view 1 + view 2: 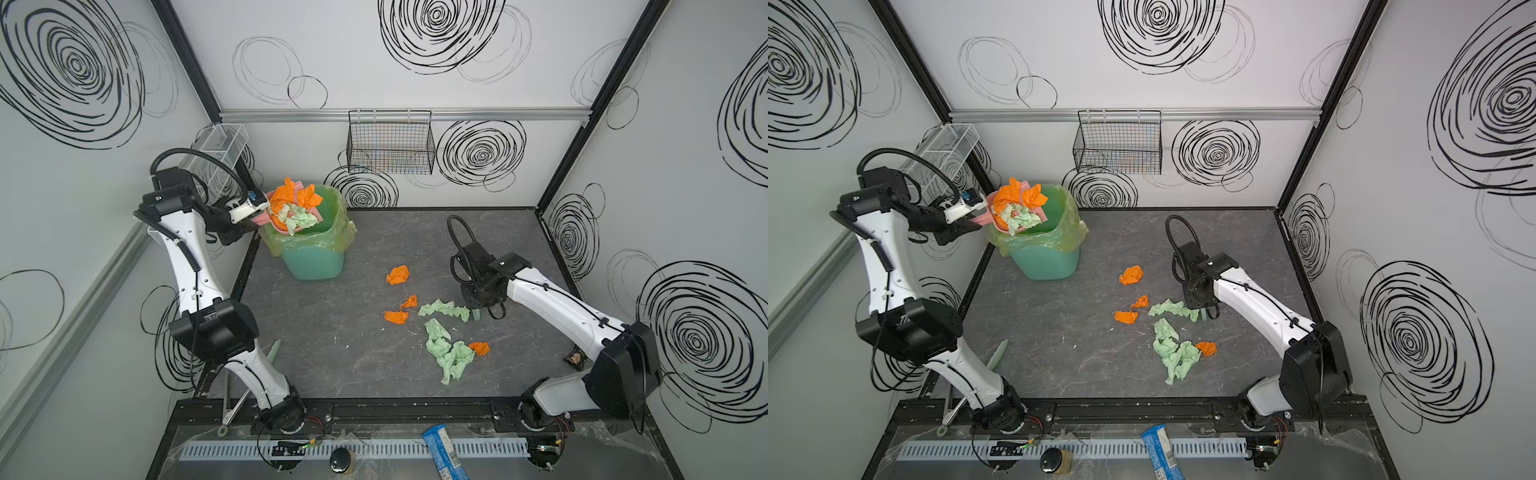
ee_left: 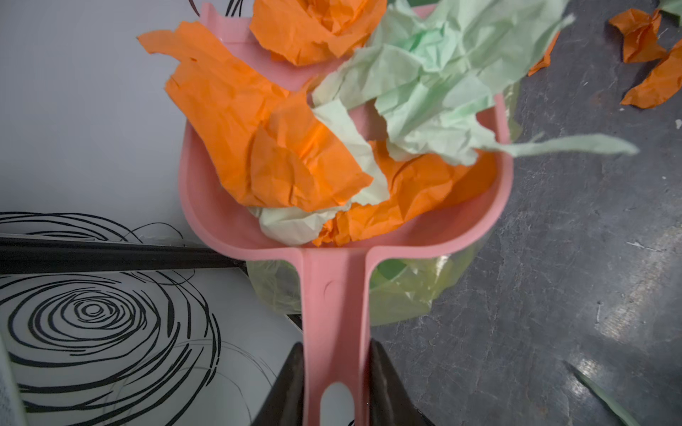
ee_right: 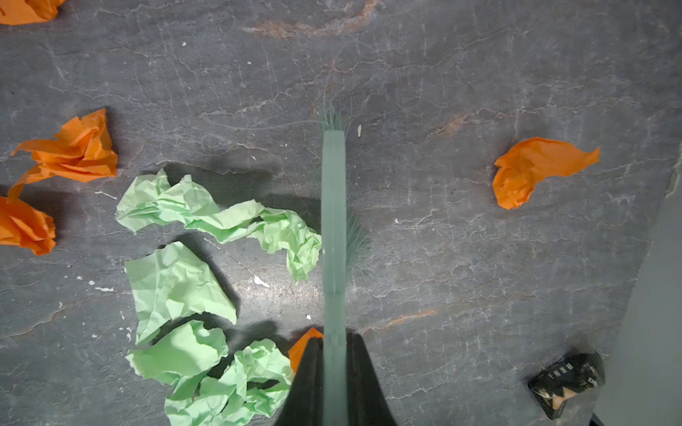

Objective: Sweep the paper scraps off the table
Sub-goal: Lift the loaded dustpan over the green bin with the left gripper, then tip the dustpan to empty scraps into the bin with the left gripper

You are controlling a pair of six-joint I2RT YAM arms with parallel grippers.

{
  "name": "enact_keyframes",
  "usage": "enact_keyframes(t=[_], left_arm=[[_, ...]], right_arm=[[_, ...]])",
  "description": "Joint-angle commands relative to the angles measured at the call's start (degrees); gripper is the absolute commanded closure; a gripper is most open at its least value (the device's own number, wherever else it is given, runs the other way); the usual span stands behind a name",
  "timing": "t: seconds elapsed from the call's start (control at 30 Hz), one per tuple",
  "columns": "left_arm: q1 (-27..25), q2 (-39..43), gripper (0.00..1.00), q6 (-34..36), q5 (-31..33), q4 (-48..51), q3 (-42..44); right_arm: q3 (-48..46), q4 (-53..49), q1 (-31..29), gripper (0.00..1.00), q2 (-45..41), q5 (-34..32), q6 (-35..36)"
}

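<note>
Paper scraps (image 1: 451,357), green and orange, lie loose on the table (image 1: 332,345), bunched right of the middle. Just beside them the right gripper (image 3: 334,345) is clamped on the brush (image 3: 333,206) handle, brush head low over the table right against a green wad. Way back in the far left corner the left gripper (image 2: 336,350) is clamped on the pink dustpan (image 2: 334,295) handle, pan full of more orange and green scraps, tipped over the green bin (image 1: 316,257)

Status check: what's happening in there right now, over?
Left tool shut on pink dustpan, loaded, over green bin. Right tool shut on teal brush. More paper scraps on table. Nothing seen blocking.
</note>
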State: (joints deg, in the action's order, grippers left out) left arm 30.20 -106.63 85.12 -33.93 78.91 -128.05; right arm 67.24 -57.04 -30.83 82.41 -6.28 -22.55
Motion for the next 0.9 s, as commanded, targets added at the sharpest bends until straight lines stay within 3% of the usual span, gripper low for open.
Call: enact_keyframes(t=[0.0, 0.17, 0.5, 0.87], left_arm=[[-1.33, -2.37, 1.00, 2.06, 4.05, 1.34, -4.84], [-6.00, -7.49, 1.00, 4.36, 16.35, 0.91, -15.39], [-14.45, -3.21, 1.00, 12.74, 36.09, -8.90, -11.04], [-16.41, 1.65, 1.00, 14.89, 39.84, -16.93, -8.77]], right_arm=[[-0.01, 0.06, -0.81, 1.00, 0.89, -0.79, -1.27], [-0.17, -0.10, -1.39, 1.00, 1.06, -1.23, -1.70], [-1.85, 1.48, -2.47, 1.00, 1.61, -0.83, -2.33], [1.35, 1.65, -2.68, 1.00, 1.01, -2.45, -1.99]])
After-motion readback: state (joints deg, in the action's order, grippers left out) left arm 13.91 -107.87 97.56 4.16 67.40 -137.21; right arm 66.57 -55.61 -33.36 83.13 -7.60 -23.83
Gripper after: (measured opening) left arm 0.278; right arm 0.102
